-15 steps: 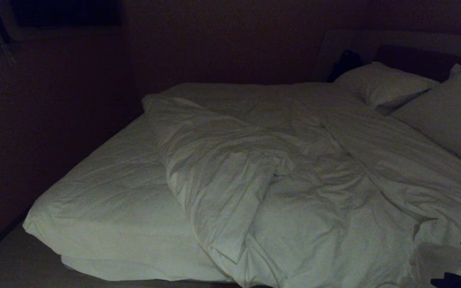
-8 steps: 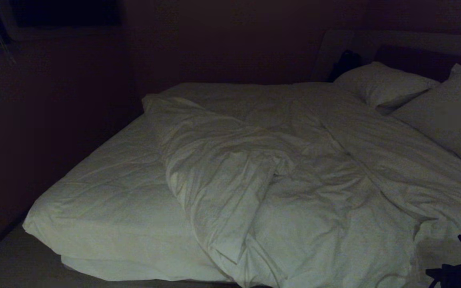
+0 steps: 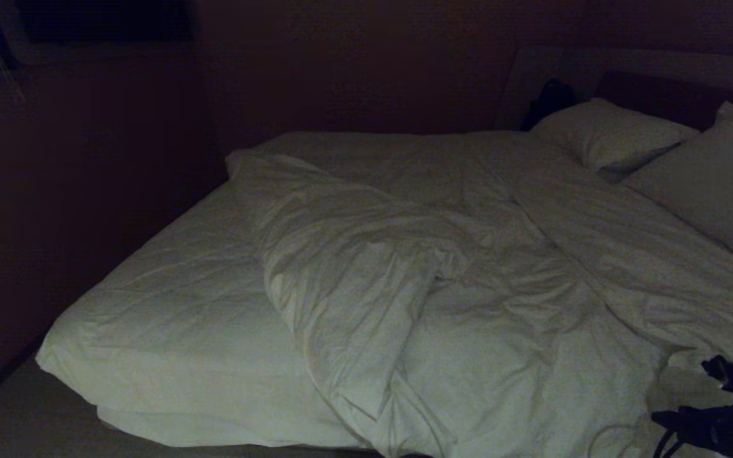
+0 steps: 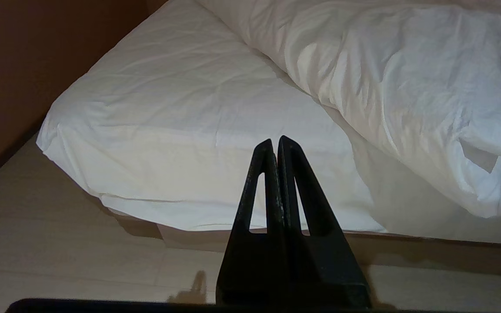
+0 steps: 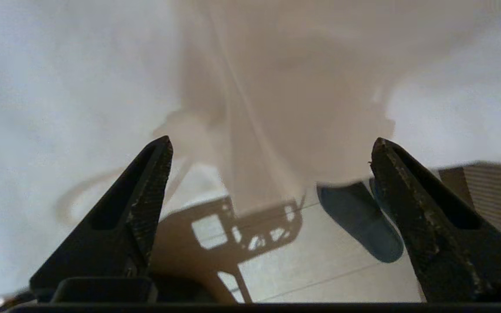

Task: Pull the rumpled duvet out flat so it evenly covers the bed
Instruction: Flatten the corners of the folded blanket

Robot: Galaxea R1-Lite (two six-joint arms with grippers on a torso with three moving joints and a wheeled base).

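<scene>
A: Bed [image 3: 169,331] first. Extent and edges?

B: Fills most of the head view, foot end nearest, dark headboard [image 3: 678,95] far right. Left half of the quilted mattress bare. Left edge runs beside a dark wall [image 3: 86,191], only a narrow strip of floor between. Near left corner rounded, overhanging the pale platform base [image 4: 181,237].

A: Duvet [image 3: 468,305]. Location and lie?

B: Bunched over the middle and right half of the bed. Left edge folded back in a thick creased ridge, running from the far middle of the mattress down to the foot. Near edge spills over the foot of the bed at the right. Upper part reaches toward two white pillows [image 3: 608,133] at the headboard.

A: Open room around the foot?

B: Pale tiled floor [image 4: 59,261] open in front of the foot end in the left wrist view. In the right wrist view, floor below the hanging cloth, with a dark blue slipper [image 5: 359,226] lying on it close under the duvet's hanging edge.

A: Right gripper [image 5: 272,148]. State and position?

B: At the near right corner of the bed, low in the head view. Fingers spread wide apart, nothing between them. Tips just in front of the hanging duvet cloth; contact cannot be told.

A: Left gripper [image 4: 275,141]?

B: Parked off the foot of the bed, above the floor, pointing at the bare left corner of the mattress. Fingers pressed together, empty, well apart from the duvet.
</scene>
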